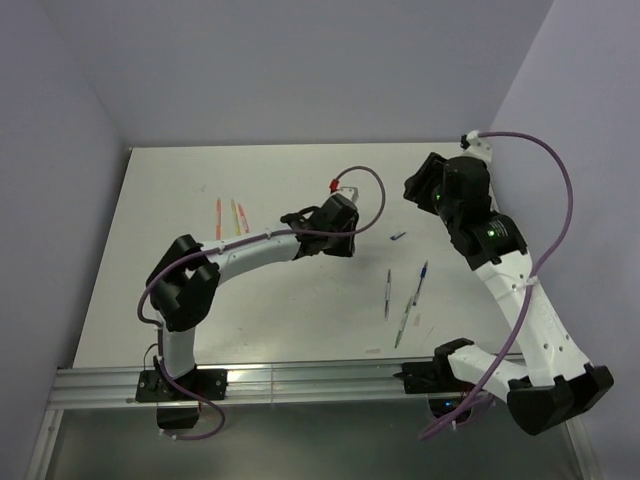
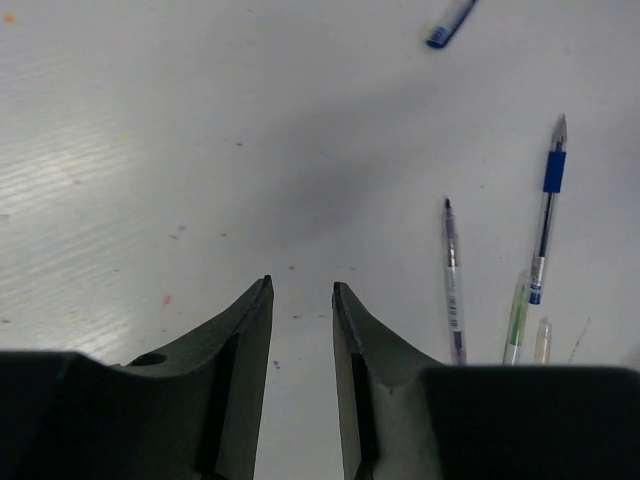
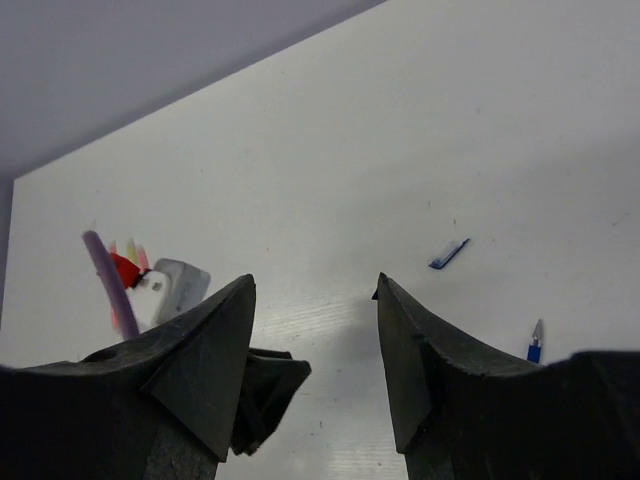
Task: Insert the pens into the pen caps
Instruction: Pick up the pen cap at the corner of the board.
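Three pens lie at the table's right middle: a grey pen (image 1: pixel 388 293) (image 2: pixel 453 280), a blue pen (image 1: pixel 421 280) (image 2: pixel 546 220) and a green-clear pen (image 1: pixel 404 320) (image 2: pixel 516 320). A pale cap (image 2: pixel 541 340) rests beside the green one. A dark blue cap (image 1: pixel 398 236) (image 2: pixel 448 24) (image 3: pixel 449 253) lies apart, further back. Red, orange and yellow pens (image 1: pixel 230 215) sit at the back left. My left gripper (image 1: pixel 345 240) (image 2: pixel 302 285) hovers left of the blue cap, jaws narrowly apart and holding nothing. My right gripper (image 1: pixel 418 187) (image 3: pixel 315 285) hangs half open behind the cap, also holding nothing.
Purple walls close off the table at the back and both sides. A metal rail (image 1: pixel 300 380) runs along the near edge. The left arm's purple cable (image 1: pixel 365 200) loops above its wrist, near a red connector (image 1: pixel 332 184).
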Robot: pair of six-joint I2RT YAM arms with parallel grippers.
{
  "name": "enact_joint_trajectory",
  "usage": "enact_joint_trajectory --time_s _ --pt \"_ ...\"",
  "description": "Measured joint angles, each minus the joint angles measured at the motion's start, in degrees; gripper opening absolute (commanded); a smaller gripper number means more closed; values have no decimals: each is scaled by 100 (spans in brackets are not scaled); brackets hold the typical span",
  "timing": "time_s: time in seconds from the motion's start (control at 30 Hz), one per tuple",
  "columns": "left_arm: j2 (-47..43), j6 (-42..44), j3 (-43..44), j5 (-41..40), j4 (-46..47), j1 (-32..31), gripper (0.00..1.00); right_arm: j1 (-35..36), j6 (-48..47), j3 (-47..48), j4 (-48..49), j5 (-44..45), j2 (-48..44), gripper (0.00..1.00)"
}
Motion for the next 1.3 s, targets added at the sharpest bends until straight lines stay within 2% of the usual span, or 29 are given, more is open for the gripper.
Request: enact_joint_trajectory --time_s 0.33,0.9,1.13,1.3 --pt "935 -378 807 -732 -116 -964 37 -256 271 -326 -131 44 -879 59" --pt "1488 -719 999 -1222 -328 -1722 43 -328 372 -557 -258 -332 -1447 59" --pt "1567 -737 901 -1217 -275 -1908 43 -328 372 -763 -286 -389 -1574 59" --pt "1058 -627 57 -1099 61 -1952 43 -328 369 -896 -323 -402 -1626 59"
